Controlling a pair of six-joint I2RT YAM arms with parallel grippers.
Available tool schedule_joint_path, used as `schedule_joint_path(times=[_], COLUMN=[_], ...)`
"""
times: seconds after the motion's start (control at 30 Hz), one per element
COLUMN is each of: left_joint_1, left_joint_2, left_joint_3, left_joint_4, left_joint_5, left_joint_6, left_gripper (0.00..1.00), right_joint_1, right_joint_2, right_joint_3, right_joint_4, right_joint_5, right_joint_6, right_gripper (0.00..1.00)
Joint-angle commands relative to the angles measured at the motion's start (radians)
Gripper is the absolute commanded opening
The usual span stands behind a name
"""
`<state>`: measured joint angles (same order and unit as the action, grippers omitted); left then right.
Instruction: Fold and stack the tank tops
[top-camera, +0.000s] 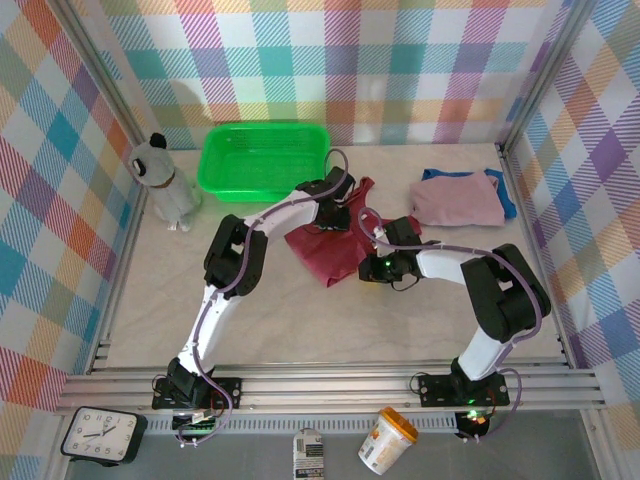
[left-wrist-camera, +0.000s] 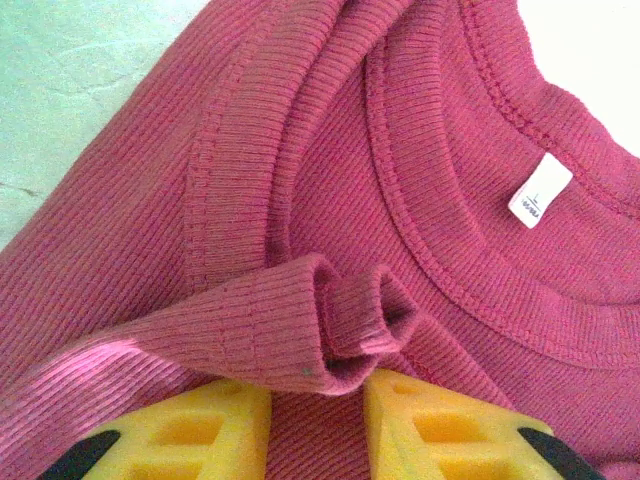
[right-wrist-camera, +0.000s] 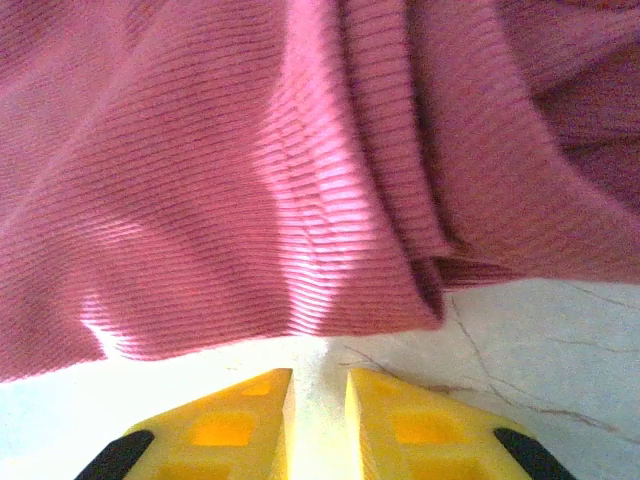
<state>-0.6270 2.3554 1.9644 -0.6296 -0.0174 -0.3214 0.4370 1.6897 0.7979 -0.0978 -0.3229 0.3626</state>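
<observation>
Where the arms meet, the dark red tank top (top-camera: 322, 258) lies on the bench (top-camera: 300, 325)
Its fold sits at the left tool's parted tips; the right tool (right-wrist-camera: 318, 375) stands nearly together, gripping nothing.

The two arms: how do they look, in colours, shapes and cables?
Both the left arm and the right arm have white rounded links between bulky black joint housings, and a thin purple cable loops along each. A green light glows near the right wrist. The left gripper and right gripper have yellow plastic fingers with hollow pockets and black outer patches.
</observation>
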Motion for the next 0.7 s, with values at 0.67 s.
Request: schedule_joint_path(times=[0.67], left_joint_1=[0.031], left_joint_2=[-0.337], left_joint_3=[-0.315], left_joint_4=[-0.169], left_joint_5=[-0.181], left_joint_6=[0.116], left_gripper=[0.42], right_joint_1=[0.222], right_joint_2=[-0.03], right_joint_3=[0.082], right_joint_4=[0.213], right_joint_5=[-0.036], right_joint_6=[-0.274], right_gripper=[0.52])
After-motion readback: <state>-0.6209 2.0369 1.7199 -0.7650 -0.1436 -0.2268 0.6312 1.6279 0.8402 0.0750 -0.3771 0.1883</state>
